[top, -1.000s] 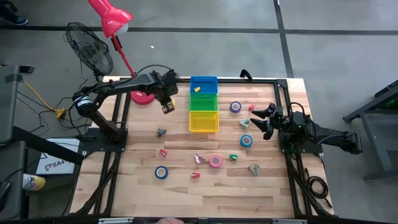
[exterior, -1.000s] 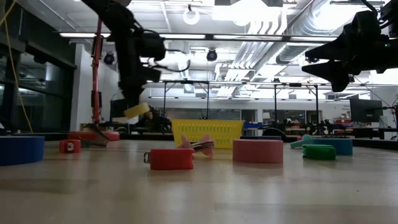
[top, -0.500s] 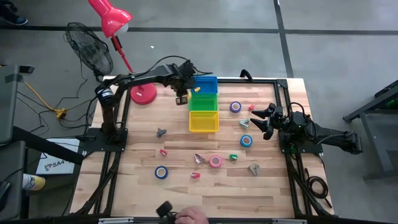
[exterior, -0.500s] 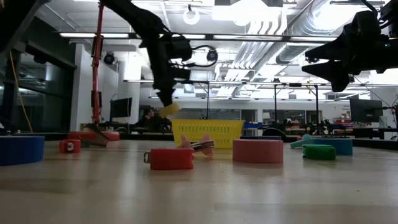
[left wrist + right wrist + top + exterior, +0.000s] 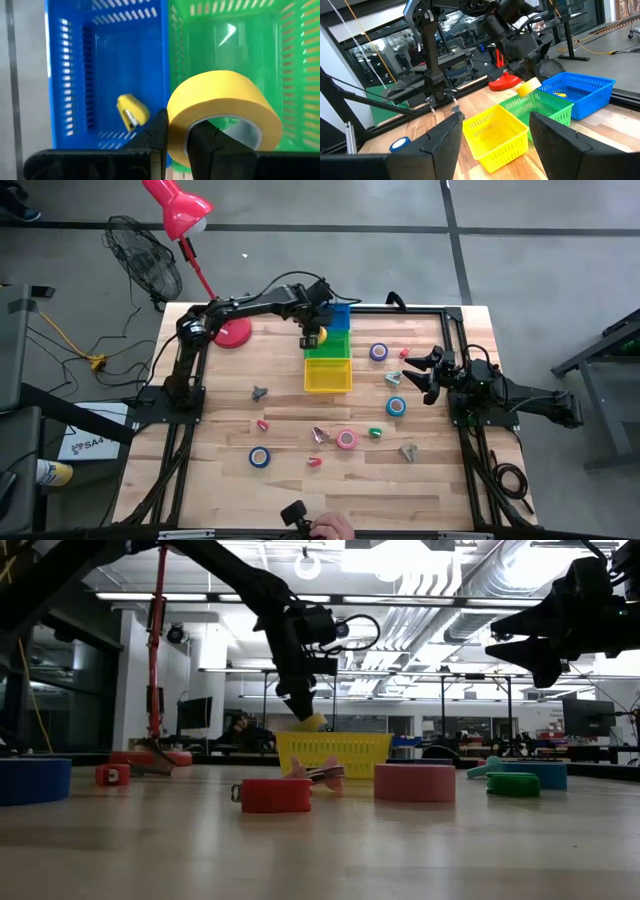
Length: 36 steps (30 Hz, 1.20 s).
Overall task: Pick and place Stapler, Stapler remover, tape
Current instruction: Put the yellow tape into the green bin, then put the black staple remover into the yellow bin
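Observation:
My left gripper (image 5: 311, 337) hangs over the row of baskets at the far side, shut on a yellow tape roll (image 5: 220, 112). Below it lie the seam between the blue basket (image 5: 105, 65) and the green basket (image 5: 230, 50). A small yellow piece (image 5: 131, 111) lies in the blue basket. The low view shows the roll (image 5: 312, 722) in the air above the yellow basket (image 5: 335, 752). My right gripper (image 5: 424, 374) waits open above the table's right side. Blue (image 5: 260, 457), pink (image 5: 346, 439) and purple (image 5: 378, 352) tape rolls lie flat on the table. My left gripper pinches the yellow roll's wall (image 5: 176, 127), with one finger (image 5: 202, 142) inside the open centre and the other finger (image 5: 159, 132) outside. The fingers come from above, pointing down. The roll is lifted clear and tilted below them.
Another blue roll (image 5: 397, 406), grey metal pieces (image 5: 259, 392) (image 5: 408, 450), small red pieces and a green piece (image 5: 375, 433) are scattered mid-table. A red lamp base (image 5: 230, 332) stands at the far left. A person's hand (image 5: 325, 527) shows at the near edge.
My left gripper has carried the yellow roll through the air toward the table's right, from over the bare wood left of the baskets to above the blue and green baskets, staying shut on it. A hand has come in at the near edge.

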Each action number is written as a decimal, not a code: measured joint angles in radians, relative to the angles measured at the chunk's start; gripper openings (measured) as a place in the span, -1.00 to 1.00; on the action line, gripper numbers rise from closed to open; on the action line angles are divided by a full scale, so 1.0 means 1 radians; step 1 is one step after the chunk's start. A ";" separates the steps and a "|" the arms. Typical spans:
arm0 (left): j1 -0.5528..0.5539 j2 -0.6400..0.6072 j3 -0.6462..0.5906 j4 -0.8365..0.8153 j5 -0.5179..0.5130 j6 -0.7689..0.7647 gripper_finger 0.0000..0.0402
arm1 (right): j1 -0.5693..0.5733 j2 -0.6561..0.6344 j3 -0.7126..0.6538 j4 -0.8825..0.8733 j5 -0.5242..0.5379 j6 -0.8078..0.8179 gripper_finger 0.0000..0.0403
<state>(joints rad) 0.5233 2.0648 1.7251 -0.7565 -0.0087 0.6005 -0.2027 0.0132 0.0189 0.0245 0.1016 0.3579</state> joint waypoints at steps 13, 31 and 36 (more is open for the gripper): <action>-0.013 0.040 0.004 -0.037 -0.009 -0.004 -0.79 | 0.000 0.000 0.000 -0.001 -0.003 0.000 0.10; -0.013 0.043 0.002 -0.074 -0.001 0.045 -0.24 | 0.000 0.000 0.000 0.000 0.000 0.000 0.10; 0.009 -0.013 0.002 -0.145 -0.028 0.047 -0.22 | 0.000 0.000 0.000 0.000 0.000 0.000 0.11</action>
<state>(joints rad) 0.5318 2.0515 1.7271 -0.9015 -0.0363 0.6475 -0.2024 0.0131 0.0193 0.0242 0.1013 0.3580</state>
